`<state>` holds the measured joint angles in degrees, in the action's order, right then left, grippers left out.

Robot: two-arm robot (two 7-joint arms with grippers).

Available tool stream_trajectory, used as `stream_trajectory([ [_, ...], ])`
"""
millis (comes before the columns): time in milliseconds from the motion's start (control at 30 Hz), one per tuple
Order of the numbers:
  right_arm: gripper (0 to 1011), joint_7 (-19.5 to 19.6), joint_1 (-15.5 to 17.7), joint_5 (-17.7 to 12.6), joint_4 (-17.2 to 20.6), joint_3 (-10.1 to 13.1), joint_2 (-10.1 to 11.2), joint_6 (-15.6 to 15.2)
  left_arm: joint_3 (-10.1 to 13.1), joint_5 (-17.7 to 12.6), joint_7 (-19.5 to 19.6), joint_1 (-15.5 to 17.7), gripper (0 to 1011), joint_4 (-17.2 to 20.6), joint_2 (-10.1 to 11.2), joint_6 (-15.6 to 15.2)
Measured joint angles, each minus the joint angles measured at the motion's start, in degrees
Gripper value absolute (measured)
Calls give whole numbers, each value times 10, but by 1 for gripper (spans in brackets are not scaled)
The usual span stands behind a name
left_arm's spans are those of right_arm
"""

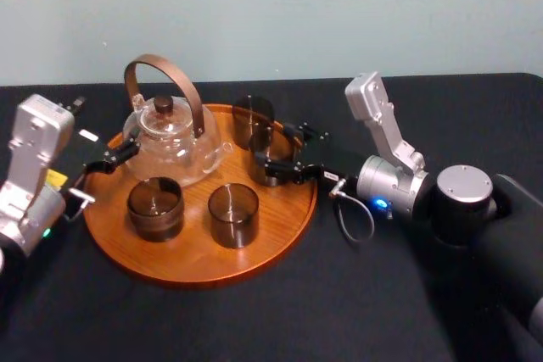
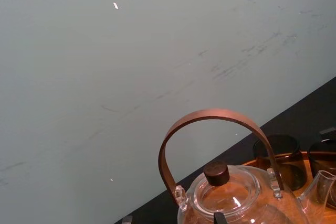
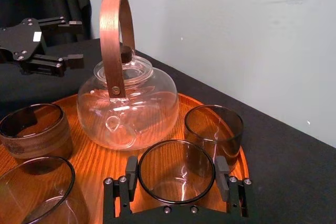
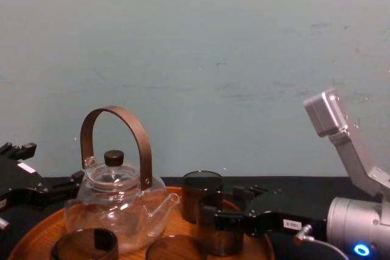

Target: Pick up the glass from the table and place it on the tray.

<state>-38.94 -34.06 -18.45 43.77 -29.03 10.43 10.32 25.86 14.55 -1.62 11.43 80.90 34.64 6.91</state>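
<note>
A smoky glass stands upright at the right side of the round wooden tray, and my right gripper is shut on it. In the right wrist view both fingers press the sides of the glass just below its rim. I cannot tell whether its base rests on the tray or hangs just above it. In the chest view the glass is level with the other cups. My left gripper is open and holds nothing, at the tray's left edge beside the teapot.
A glass teapot with a tall brown handle stands at the back left of the tray. Three more dark cups share the tray: back, front left, front middle. The black table spreads around it.
</note>
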Motion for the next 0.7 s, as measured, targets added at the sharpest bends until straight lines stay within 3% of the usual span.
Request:
stream_trajectory([
  [500, 898, 4, 0, 5, 0, -1, -1, 1, 0, 0, 0, 0, 1001, 0, 0, 0],
  [700, 1002, 4, 0, 5, 0, 0, -1, 1, 0, 0, 0, 0, 1001, 0, 0, 0],
])
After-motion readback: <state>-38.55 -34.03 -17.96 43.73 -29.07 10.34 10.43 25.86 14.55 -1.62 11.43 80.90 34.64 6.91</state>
